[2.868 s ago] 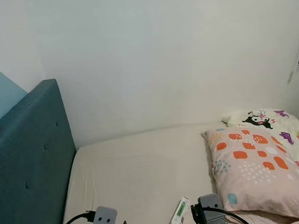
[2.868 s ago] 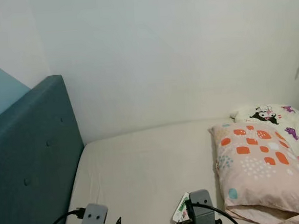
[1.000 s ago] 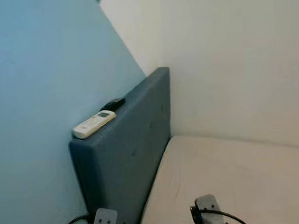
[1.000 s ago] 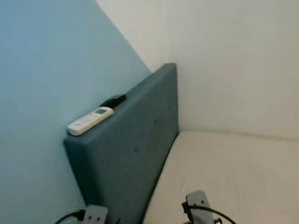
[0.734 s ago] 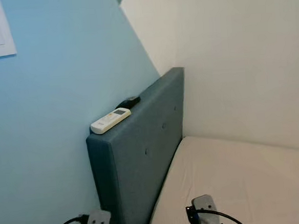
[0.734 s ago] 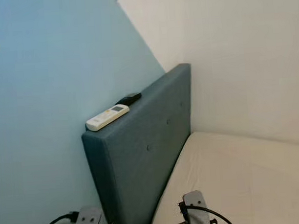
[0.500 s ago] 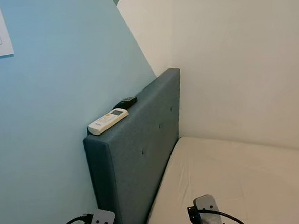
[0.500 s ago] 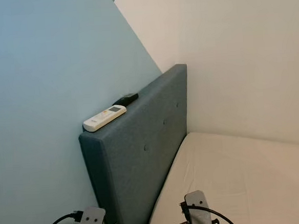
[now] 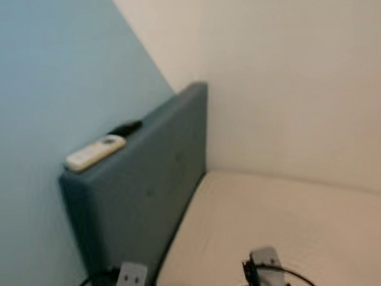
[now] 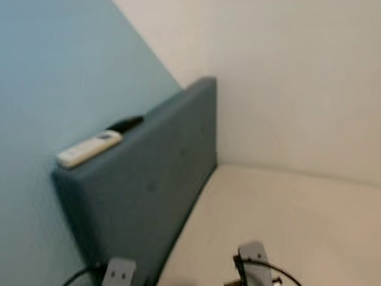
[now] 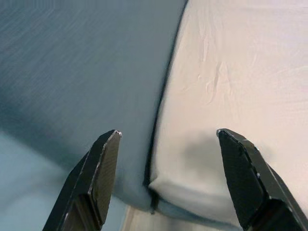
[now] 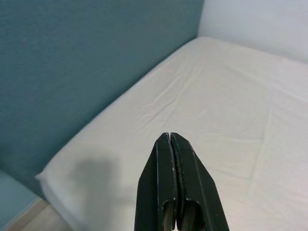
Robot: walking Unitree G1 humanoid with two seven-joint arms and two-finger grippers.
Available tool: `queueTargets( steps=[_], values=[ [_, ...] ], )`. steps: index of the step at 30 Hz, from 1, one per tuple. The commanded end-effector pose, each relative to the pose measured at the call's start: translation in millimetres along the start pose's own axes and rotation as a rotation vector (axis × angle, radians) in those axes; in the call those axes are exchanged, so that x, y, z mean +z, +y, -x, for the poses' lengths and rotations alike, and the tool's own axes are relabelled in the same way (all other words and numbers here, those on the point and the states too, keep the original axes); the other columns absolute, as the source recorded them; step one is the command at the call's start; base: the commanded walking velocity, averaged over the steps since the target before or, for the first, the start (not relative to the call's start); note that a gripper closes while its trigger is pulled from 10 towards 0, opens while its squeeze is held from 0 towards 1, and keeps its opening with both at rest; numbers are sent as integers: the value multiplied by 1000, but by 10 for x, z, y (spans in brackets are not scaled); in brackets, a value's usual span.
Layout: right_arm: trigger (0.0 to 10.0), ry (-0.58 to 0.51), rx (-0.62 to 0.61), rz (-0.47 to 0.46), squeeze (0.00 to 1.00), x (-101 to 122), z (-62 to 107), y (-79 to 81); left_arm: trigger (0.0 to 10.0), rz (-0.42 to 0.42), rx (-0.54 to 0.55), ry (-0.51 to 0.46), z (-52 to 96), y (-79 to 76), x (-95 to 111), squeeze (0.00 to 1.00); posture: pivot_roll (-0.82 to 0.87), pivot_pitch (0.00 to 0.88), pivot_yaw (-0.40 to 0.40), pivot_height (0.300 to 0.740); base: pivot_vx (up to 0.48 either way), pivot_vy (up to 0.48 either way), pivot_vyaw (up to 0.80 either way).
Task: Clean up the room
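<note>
While the left hand (image 11: 163,178) hangs released and the right hand (image 12: 172,139) clenched empty over the bed (image 9: 281,222), a search seems underway; reaching the remote (image 9: 94,152), left of frame on the headboard (image 9: 148,185), looks next.

Both wrists sit low at the head view's bottom edge. The left pincer (image 11: 166,178) holds its fingers spread wide; the right pincer (image 12: 171,139) has its fingers pressed together, empty.

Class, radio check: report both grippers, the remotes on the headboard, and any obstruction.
Left gripper open, empty, above mattress edge. Right gripper shut, empty. White remote and black remote on headboard top. No obstruction seen.
</note>
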State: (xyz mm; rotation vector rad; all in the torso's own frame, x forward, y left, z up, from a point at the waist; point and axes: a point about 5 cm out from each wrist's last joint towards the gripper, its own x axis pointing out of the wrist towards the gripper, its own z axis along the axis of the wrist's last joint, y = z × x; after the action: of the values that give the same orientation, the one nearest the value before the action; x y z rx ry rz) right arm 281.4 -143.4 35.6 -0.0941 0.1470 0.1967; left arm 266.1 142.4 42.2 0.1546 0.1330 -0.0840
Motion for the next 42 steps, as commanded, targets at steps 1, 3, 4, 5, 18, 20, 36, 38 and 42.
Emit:
queueTargets(
  steps=[1,3,4,5,18,20,36,38,42],
  values=[
    [10000,21,-24,-15,0,-44,28,-64,10000,6,-10,29,39,-34,-66,0,6,75,-29,740,0,-439,0],
    [10000,21,-24,-15,0,-43,27,-65,10000,7,-10,29,38,-34,-65,0,7,76,-29,740,0,-439,0],
    [10000,21,-24,-15,0,-44,27,-66,10000,11,-9,31,37,-34,-66,0,6,76,-29,740,0,-435,0],
    [10000,21,-24,-15,0,-44,27,-66,10000,15,-9,34,36,-35,-68,0,6,76,-29,740,0,0,0],
    [10000,22,-27,-18,0,-48,32,-71,10000,48,-14,66,30,-46,-103,0,3,78,-28,740,0,185,0],
    [10000,23,-26,-18,0,-51,33,-73,10000,42,-14,67,28,-45,-103,0,3,77,-27,740,0,0,0],
    [10000,68,-35,-52,0,-111,45,-95,10000,21,-28,56,27,-56,-90,0,3,69,-29,735,0,0,0],
    [10000,64,-38,-56,0,-105,43,-104,10000,23,-36,53,31,-66,-86,0,3,66,-28,730,0,0,0],
    [10000,60,-46,-52,0,-94,39,-127,10000,26,-57,46,43,-98,-78,0,2,62,-29,715,0,0,0]
  ],
)
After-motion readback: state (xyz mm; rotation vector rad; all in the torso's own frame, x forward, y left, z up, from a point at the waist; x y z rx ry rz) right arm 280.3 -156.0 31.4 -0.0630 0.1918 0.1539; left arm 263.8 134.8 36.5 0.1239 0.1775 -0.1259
